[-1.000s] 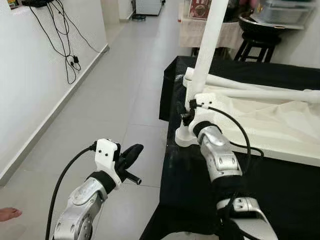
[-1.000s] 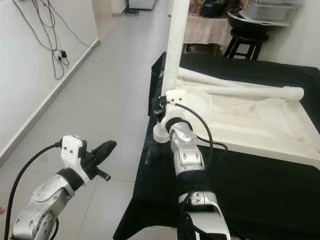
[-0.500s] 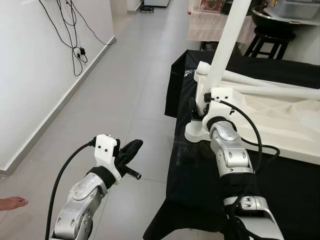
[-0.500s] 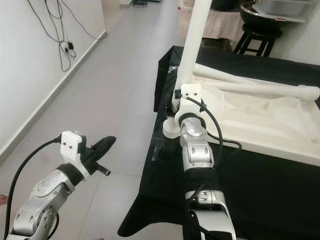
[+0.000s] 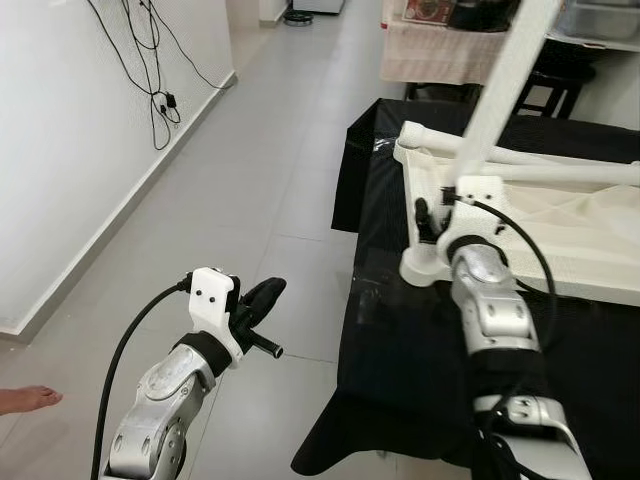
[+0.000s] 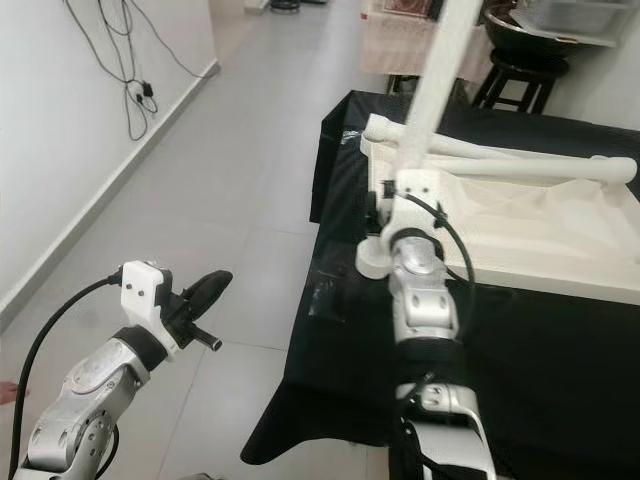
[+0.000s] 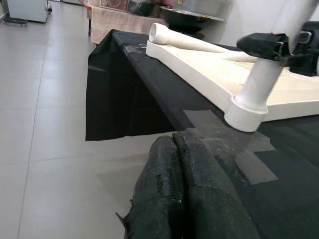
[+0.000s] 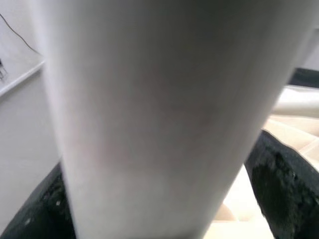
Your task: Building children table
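Looks like it's partway through the build. The white tabletop [image 5: 560, 250] lies upside down on the black-draped bench [image 5: 400, 350], and the right gripper [image 5: 428, 215] has its fingers clamped around a white leg [image 5: 500, 100] standing tilted in the tabletop's near corner socket. Another leg [image 6: 520, 168] lies loose on the tabletop, so more fitting is left. The left gripper [image 5: 262, 298], fingers pressed together, idles off the bench's edge.
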{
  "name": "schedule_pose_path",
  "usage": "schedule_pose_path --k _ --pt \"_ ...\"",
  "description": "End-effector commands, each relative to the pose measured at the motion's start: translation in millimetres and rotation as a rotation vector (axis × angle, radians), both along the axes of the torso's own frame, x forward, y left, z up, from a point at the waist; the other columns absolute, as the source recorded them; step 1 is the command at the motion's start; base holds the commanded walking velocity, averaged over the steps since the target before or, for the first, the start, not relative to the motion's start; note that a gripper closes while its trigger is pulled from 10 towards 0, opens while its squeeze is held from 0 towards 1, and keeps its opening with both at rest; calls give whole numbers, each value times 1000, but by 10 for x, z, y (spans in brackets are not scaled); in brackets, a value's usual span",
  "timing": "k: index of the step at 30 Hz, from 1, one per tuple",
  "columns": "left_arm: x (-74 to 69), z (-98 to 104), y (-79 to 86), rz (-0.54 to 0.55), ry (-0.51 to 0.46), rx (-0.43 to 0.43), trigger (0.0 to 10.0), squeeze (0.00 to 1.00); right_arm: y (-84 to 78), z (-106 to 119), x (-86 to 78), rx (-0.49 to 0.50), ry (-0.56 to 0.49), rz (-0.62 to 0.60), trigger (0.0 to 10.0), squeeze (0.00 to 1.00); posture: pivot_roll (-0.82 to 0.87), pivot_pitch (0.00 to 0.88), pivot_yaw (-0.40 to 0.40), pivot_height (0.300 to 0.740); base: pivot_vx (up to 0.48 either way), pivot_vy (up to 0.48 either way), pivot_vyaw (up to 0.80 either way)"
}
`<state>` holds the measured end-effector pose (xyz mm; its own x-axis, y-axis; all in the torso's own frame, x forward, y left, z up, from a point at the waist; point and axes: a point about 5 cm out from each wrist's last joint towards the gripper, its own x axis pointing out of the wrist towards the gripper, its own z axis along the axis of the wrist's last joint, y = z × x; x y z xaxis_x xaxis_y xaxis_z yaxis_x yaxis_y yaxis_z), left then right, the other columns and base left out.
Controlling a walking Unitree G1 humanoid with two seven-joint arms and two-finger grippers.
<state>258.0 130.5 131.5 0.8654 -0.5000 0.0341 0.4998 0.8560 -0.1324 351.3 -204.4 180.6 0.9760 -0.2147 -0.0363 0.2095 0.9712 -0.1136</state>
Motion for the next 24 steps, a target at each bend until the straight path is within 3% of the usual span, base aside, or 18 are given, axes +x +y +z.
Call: schedule_pose_path --k 1,2,4,5,6,8,9,13,16,18,19,23,24 --pt "-15 -50 4 -5 20 0 10000 0 -172 -127 -103 7 65 -73 10000 1000 28 80 -63 740 0 0 0" --pt "-16 -51 7 -6 20 1 10000 0 -153 -153 -141 13 73 -64 10000 769 27 81 -62 740 0 0 0" --pt "-16 -51 10 -6 20 2 10000 0 -139 -166 -161 18 77 -57 10000 769 26 81 -61 740 0 0 0" --pt "-15 -51 12 -8 21 9 10000 0 -83 -190 -192 33 80 -35 10000 443 25 81 -60 740 0 0 0" --pt "-13 -52 14 -12 23 16 10000 0 -16 -214 -223 51 79 -11 10000 306 24 81 -60 740 0 0 0" --pt "-11 -53 16 -15 24 21 10000 0 27 -226 -244 63 79 4 10000 306 24 80 -60 740 0 0 0" --pt "-9 -53 17 -17 26 24 10000 0 125 -260 -299 81 82 46 10000 0 22 80 -60 740 0 0 0" --pt "0 -47 23 -19 28 33 10000 0 291 -322 -428 113 93 121 10000 0 20 82 -61 740 0 0 0" --pt "16 -28 65 20 23 20 10000 0 305 -368 -507 111 109 139 10000 0 12 87 -61 740 0 0 0" --pt "28 -16 111 64 20 9 10000 0 276 -389 -580 98 113 148 10000 0 7 88 -59 740 0 0 0" --pt "43 -16 197 142 23 6 10000 0 186 -425 -675 84 117 146 10000 0 1 88 -55 740 0 0 0" --pt "43 -16 197 142 23 6 10000 0 186 -425 -675 84 117 146 10000 0 1 88 -55 740 0 0 0" --pt "55 -41 263 197 40 9 10000 0 114 -442 -710 81 118 136 10000 0 -1 88 -54 740 0 0 0"
